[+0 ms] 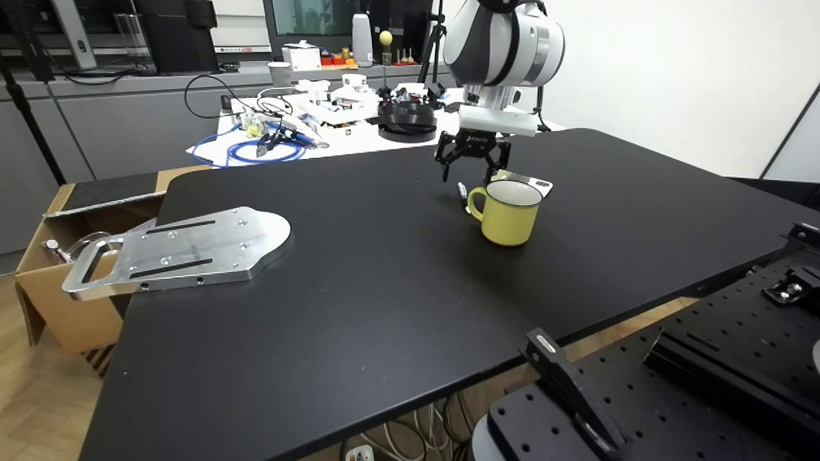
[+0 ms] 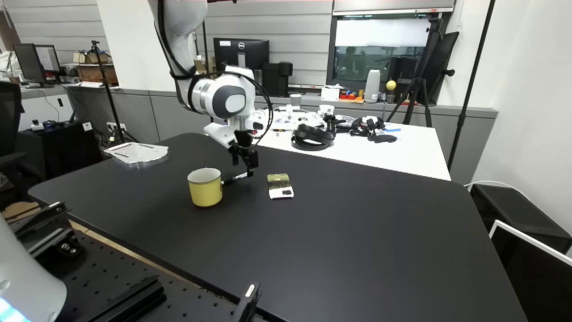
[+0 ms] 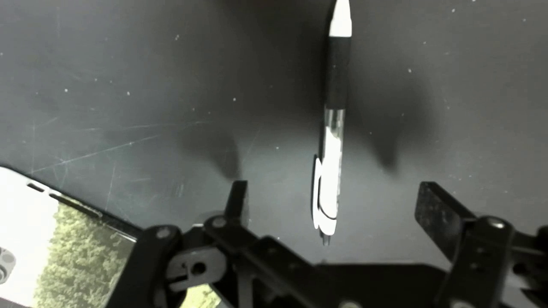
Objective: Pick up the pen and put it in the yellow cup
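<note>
The white-and-black pen lies flat on the black table and shows in both exterior views (image 1: 462, 196) (image 2: 235, 178). In the wrist view the pen (image 3: 337, 85) runs lengthwise, its clip end between the fingers and its white tip at the top edge. My gripper is open, above the pen and not touching it, in both exterior views (image 1: 467, 177) (image 2: 242, 168) and the wrist view (image 3: 334, 201). The yellow cup stands upright beside the pen in both exterior views (image 1: 510, 219) (image 2: 205, 190). The cup is out of the wrist view.
A flat white-and-green phone-like case (image 2: 280, 187) lies near the gripper and cup (image 1: 541, 186) (image 3: 25, 231). A silver metal plate with a handle lies at the table's edge (image 1: 205, 246) (image 2: 138, 152). A white table with cables and parts stands behind (image 2: 402, 147).
</note>
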You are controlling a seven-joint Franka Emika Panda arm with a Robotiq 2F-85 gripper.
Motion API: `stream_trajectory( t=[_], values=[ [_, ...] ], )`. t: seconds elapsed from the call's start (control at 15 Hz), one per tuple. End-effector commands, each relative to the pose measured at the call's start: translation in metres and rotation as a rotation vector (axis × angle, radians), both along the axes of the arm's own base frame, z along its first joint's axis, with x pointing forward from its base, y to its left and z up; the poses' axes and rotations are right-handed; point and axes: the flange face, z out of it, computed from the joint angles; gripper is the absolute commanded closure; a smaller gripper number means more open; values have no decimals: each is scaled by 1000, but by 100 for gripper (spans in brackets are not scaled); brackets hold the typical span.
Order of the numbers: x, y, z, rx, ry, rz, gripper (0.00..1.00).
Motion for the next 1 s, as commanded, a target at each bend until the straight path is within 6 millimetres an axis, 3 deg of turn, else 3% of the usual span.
stream_trajectory(
  t=[0.0, 0.47, 0.53, 0.67, 0.93],
  values=[
    [8, -1, -7, -8, -3, -48, 0],
    [8, -3, -16, -23, 6, -58, 0],
    [8, -4, -17, -26, 7, -58, 25],
    [9, -3, -18, -30, 8, -58, 32],
    [10, -5, -17, -32, 11, -65, 60]
  ],
)
